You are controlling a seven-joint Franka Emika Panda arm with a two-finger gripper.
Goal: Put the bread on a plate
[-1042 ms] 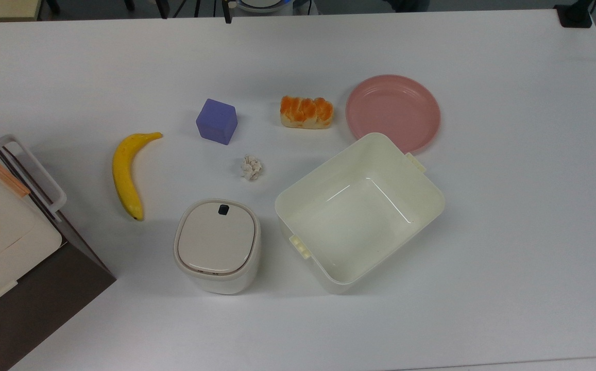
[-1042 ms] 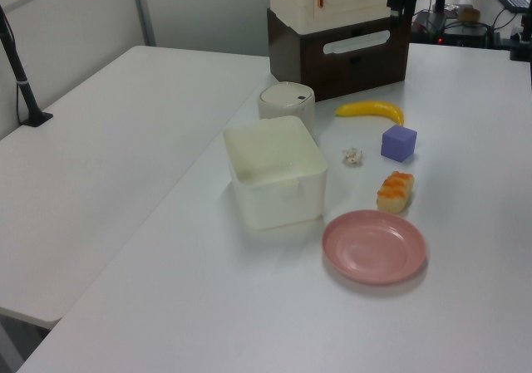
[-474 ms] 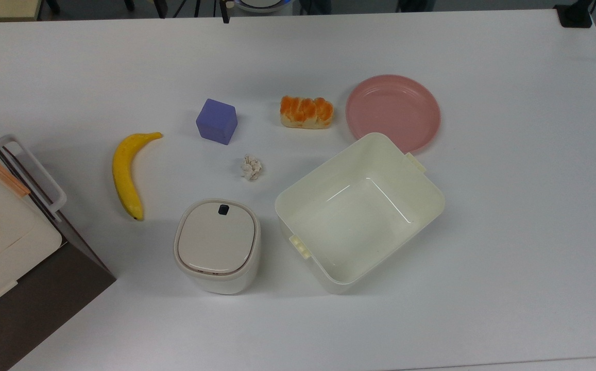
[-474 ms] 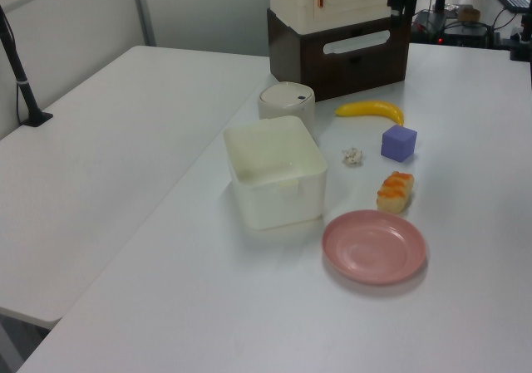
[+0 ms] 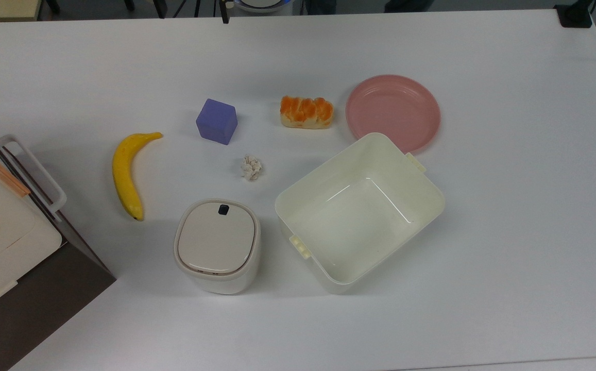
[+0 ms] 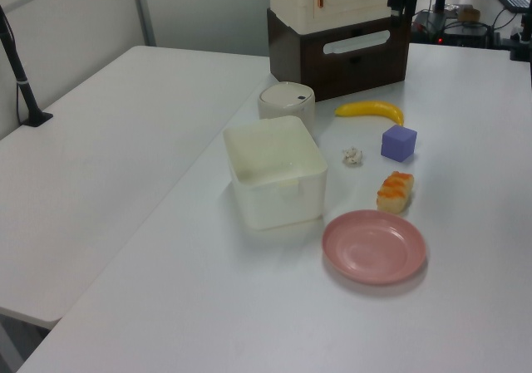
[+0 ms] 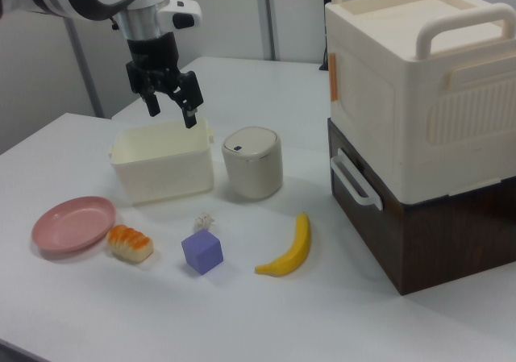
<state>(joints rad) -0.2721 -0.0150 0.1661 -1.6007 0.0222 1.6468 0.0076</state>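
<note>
Bread [image 5: 306, 112] lies on the white table [image 5: 509, 206], just beside the pink plate [image 5: 393, 112] but apart from it; plate bare. In the top view the loaf's long axis runs left-right, pointing toward the plate.

Gripper [image 7: 170, 105] hangs high in the right view, fingers spread with nothing between them, above the cream tub [image 7: 161, 164]. From there the bread [image 7: 131, 243] sits lower and toward the right view's left, nearer the camera. Judged: a descent is needed, jaws closing across the loaf's short width. Task not yet started.
</note>
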